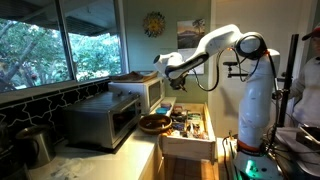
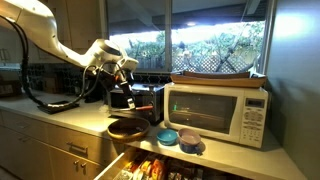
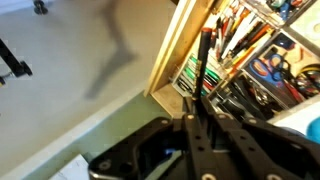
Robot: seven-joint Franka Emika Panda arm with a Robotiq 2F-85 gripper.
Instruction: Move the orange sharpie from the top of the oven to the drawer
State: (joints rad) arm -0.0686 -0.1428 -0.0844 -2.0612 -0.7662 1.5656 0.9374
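My gripper hangs in the air beside the microwave, above the open drawer. In the wrist view the gripper is shut on a thin marker, the sharpie, which looks dark here and sticks out past the fingertips toward the drawer's light wooden side. The drawer is full of pens and tools. In an exterior view the gripper is above a dark bowl, with the drawer open at the bottom edge. The sharpie is too small to make out in the first exterior view.
A toaster oven and a microwave stand on the counter. An orange-brown bowl sits next to the drawer. The white microwave has a tray on top and small teal and pinkish bowls in front of it.
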